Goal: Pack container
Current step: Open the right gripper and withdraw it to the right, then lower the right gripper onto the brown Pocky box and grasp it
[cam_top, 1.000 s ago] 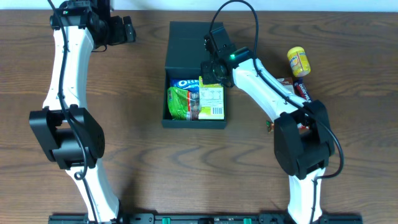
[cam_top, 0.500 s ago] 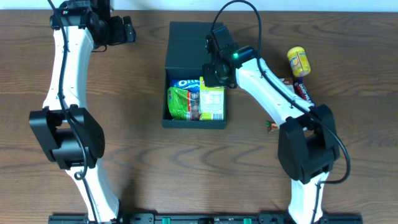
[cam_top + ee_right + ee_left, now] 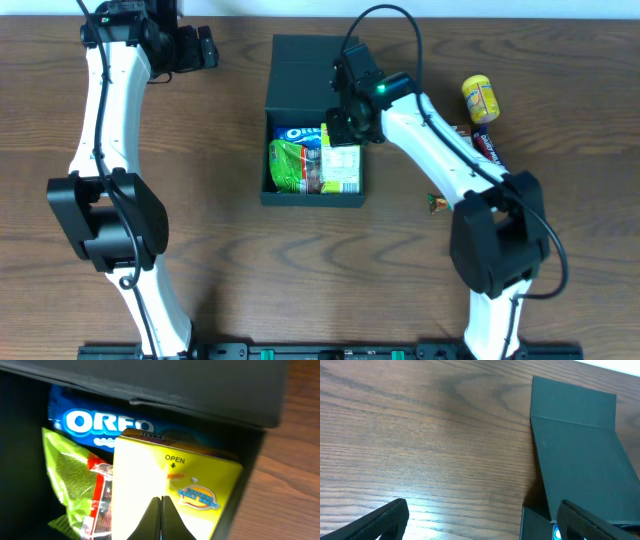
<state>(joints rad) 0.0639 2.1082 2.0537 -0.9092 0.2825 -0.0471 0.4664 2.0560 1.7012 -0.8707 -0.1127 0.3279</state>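
Observation:
The black container (image 3: 311, 199) lies at the table's middle with its flap lid (image 3: 302, 68) folded back on the far side. Inside it are a blue Oreo packet (image 3: 294, 133), a green packet (image 3: 289, 166) and a yellow box (image 3: 343, 170). My right gripper (image 3: 340, 127) hovers over the yellow box's far end, shut with nothing between its fingers. In the right wrist view, the closed tips (image 3: 161, 499) sit above the yellow box (image 3: 202, 491), beside the Oreo packet (image 3: 100, 422). My left gripper (image 3: 207, 47) stands open at the far left, and the lid (image 3: 580, 440) shows in the left wrist view.
To the right of the container lie a yellow canister (image 3: 480, 98), a few dark snack packets (image 3: 486, 147) and a small wrapped sweet (image 3: 436, 204). The right arm reaches across the container's right wall. The left gripper (image 3: 480, 522) looks down on bare wood.
The right arm has shifted slightly to the right and its gripper hand has edged away from the lid. The yellow box stays in the container. The left arm has not moved.

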